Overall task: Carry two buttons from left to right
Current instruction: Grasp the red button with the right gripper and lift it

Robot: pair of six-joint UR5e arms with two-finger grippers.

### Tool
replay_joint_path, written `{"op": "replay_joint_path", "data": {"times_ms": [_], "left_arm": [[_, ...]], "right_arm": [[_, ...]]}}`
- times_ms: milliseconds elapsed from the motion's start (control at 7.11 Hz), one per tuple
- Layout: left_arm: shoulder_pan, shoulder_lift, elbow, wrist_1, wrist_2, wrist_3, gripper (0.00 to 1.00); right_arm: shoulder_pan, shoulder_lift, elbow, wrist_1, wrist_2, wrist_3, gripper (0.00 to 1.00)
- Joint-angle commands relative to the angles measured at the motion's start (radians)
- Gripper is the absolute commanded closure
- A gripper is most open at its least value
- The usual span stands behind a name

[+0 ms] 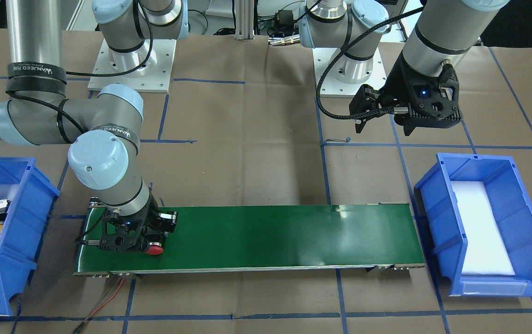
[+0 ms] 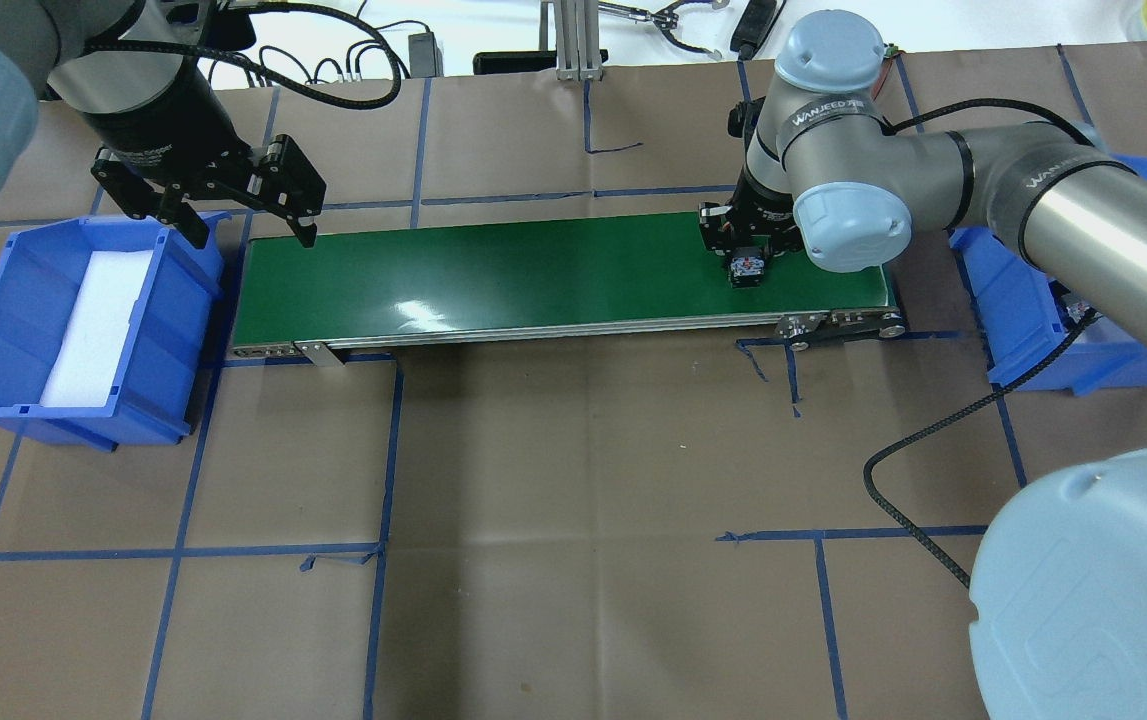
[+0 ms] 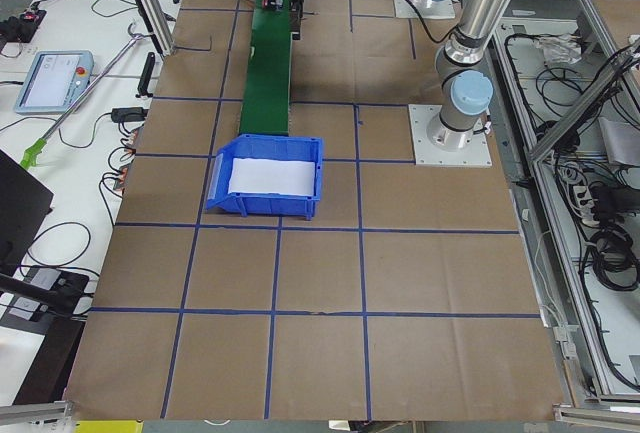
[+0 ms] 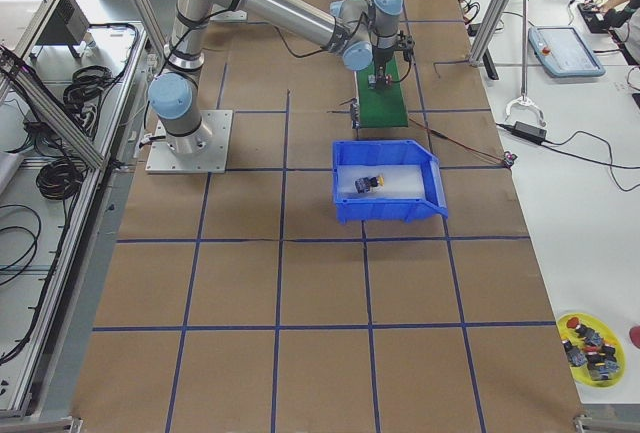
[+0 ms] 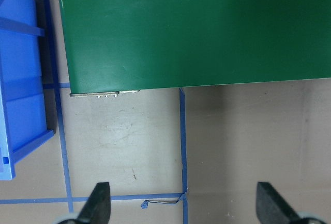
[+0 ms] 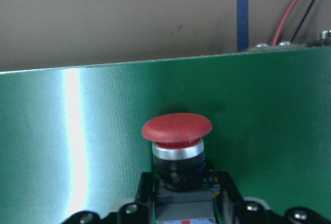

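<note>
The red button (image 6: pixel 177 130) is clamped by the right gripper (image 2: pixel 745 258) at the green conveyor belt's (image 1: pixel 270 236) left end in the front view, cap pointed across the belt, well apart from the wide-open, empty left gripper (image 2: pixel 253 228).

Front-facing view: high across the table (image 1: pixel 256 139), looking steeply down, arm bases (image 1: pixel 129 58) at frame top. Overhead view: behind those bases, facing opposite; both share the green conveyor (image 1: pixel 270 236). Side views: distant, from each table end. Left wrist: straight down on the conveyor's end. Right wrist: low, close behind the red button (image 6: pixel 177 127).
</note>
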Motion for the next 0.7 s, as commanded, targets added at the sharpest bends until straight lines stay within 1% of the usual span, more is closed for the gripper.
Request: {"op": "replay_joint_path", "data": {"times_ms": [0,141,281,422,563], "left_arm": [[0.000,0.000,0.000,0.000,-0.001,0.000,0.00],[0.000,0.000,0.000,0.001,-0.001,0.000,0.00],[0.000,0.000,0.000,0.002,-0.001,0.000,0.00],[0.000,0.000,0.000,0.002,0.001,0.002,0.00],[0.000,0.000,-0.002,0.003,0.001,0.002,0.00]], "right_arm": [[-0.007,-0.027,-0.063,0.107,-0.070,-0.008,0.96],[-0.023,-0.065,-0.119,0.213,-0.085,-0.009,0.97],[-0.065,-0.096,-0.176,0.287,-0.085,-0.034,0.97],[-0.130,-0.124,-0.216,0.342,-0.094,-0.133,0.97],[-0.230,-0.132,-0.235,0.353,-0.122,-0.276,0.96]]}}
